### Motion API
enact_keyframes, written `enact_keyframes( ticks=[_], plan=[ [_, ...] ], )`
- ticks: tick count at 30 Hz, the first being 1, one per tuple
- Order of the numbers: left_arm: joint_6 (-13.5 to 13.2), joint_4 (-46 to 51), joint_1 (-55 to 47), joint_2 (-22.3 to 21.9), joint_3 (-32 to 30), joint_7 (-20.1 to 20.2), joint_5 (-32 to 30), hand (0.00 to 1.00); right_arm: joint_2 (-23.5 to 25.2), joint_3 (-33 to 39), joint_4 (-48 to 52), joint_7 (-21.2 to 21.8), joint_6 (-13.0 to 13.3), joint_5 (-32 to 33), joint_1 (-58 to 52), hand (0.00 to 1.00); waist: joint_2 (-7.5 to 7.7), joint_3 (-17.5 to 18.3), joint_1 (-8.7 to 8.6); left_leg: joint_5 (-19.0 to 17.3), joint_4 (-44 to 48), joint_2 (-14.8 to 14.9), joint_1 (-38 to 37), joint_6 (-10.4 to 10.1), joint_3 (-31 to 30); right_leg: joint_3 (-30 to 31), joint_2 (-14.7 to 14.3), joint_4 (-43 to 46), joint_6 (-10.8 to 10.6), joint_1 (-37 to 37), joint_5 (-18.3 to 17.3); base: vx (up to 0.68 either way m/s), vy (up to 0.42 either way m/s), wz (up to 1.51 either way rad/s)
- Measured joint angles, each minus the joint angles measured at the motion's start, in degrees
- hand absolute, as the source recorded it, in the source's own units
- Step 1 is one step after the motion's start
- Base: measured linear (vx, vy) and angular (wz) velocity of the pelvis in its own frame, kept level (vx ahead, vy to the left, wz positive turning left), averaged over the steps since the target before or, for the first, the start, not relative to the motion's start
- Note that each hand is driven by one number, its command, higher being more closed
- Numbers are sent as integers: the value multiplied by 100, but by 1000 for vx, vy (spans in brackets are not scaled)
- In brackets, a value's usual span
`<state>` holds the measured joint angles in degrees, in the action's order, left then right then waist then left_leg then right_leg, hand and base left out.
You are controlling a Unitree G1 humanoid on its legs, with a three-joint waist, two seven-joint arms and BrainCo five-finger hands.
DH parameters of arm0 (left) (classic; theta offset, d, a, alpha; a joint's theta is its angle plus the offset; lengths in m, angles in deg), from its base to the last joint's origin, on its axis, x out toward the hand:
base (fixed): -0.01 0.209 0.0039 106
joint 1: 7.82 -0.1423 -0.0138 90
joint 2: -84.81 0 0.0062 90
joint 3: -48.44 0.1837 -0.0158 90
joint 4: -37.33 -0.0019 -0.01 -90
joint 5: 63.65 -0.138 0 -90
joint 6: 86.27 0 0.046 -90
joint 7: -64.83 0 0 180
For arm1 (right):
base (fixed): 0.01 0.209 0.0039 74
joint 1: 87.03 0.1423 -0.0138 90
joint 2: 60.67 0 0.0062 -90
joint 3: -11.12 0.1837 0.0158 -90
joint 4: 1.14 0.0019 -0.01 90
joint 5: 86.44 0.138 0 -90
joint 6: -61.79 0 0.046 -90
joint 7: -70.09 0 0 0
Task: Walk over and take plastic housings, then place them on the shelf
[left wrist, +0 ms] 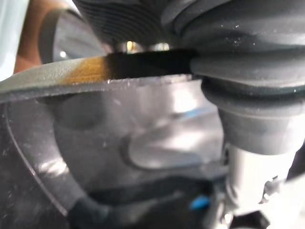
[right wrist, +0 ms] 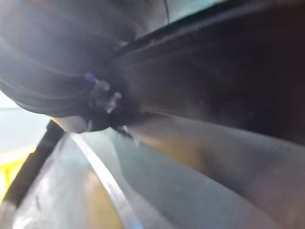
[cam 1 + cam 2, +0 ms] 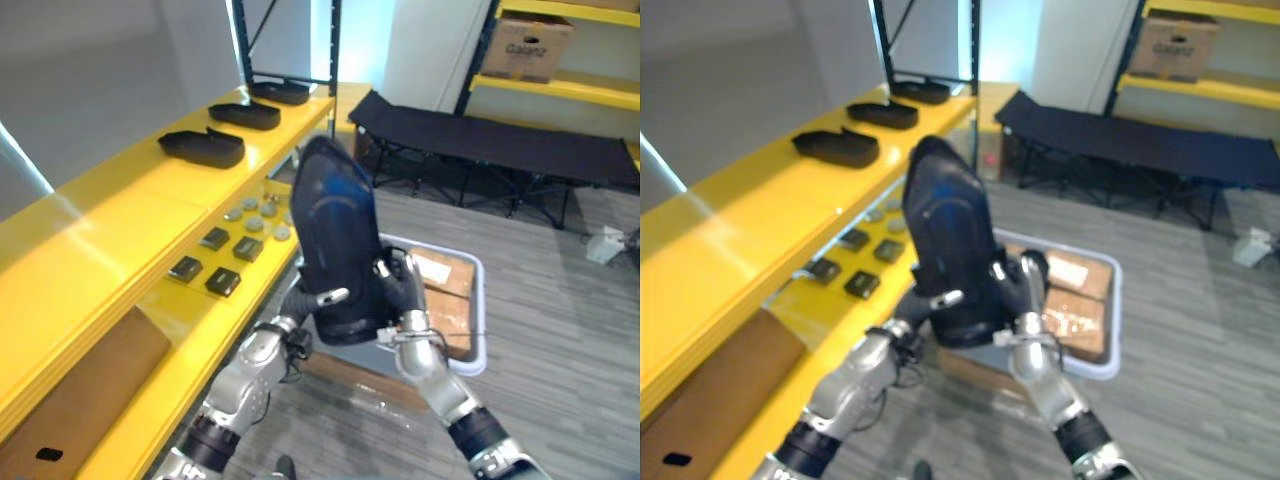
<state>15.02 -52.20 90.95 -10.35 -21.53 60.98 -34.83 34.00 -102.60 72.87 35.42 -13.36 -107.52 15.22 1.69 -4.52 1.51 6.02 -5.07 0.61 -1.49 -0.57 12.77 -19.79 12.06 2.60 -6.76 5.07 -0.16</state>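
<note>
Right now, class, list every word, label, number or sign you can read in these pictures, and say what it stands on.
Nothing here can be quoted with certainty.
On the cardboard box on the far shelf: dark print, too small and blurred to read.
On the pale label of a box in the grey bin: too blurred to read.
On the plastic housing: no print visible.

Shelf top [image 3: 120,210] lies open this side of the parked housings [image 3: 203,147].
</note>
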Motion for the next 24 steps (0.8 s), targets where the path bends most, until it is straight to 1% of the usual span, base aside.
enact_keyframes(
  ticks=[5,7,11,12,15,17,19,20,22,24],
  plan=[
    [-171,5,-112,-17,-16,-34,54,100,1,-31,200,24,0,11,-97,100,5,7,-9,-15,0,-4,6,-22,9,6,5,-7,0,-9,0,0,0,0],
    [-271,5,-273,-15,-15,-41,130,100,2,-99,219,108,0,18,-145,100,2,136,-15,-14,1,-1,97,-20,18,16,0,-15,5,-103,4,15,2,-1],
    [-367,5,-387,-15,13,-56,211,100,2,-165,324,146,0,118,-243,100,5,145,-15,-1,4,-4,94,-1,25,23,-1,-25,6,-101,6,39,0,-1],
    [-372,5,-387,-15,21,-71,211,100,1,-165,338,168,0,126,-249,0,5,145,-18,0,5,-5,91,-1,31,33,-1,-25,6,-103,6,26,2,-4],
    [-454,6,-394,-16,30,-106,236,100,-1,-191,463,290,5,240,-286,0,5,145,-28,-1,4,-5,79,-2,54,78,-1,-25,7,-108,5,21,5,-4],
    [-554,48,-413,-11,23,-106,377,100,-6,-273,662,350,114,298,-360,0,5,145,-51,-2,4,-4,78,-3,67,88,-2,-23,7,-115,5,7,2,-2],
    [-623,146,-458,-9,26,-109,383,100,-8,-297,693,356,273,495,-360,0,5,145,-58,-3,4,-4,69,-4,82,92,-1,-20,7,-116,5,5,4,-2],
    [-638,165,-458,-8,26,-117,378,100,-7,-303,706,360,289,533,-360,0,5,145,-58,-3,4,-4,67,-4,84,94,-1,-18,7,-117,5,0,0,0],
    [-755,181,-458,-10,27,-161,367,100,-8,-354,795,406,324,730,-362,0,5,146,-64,-3,3,-2,62,-4,92,102,-1,-9,7,-121,5,0,0,0],
    [-844,221,-459,-11,27,-230,164,100,-8,-374,835,498,402,916,-393,0,6,146,-63,-2,3,-1,61,-3,95,104,0,-3,7,-123,5,0,0,0]
  ],
)
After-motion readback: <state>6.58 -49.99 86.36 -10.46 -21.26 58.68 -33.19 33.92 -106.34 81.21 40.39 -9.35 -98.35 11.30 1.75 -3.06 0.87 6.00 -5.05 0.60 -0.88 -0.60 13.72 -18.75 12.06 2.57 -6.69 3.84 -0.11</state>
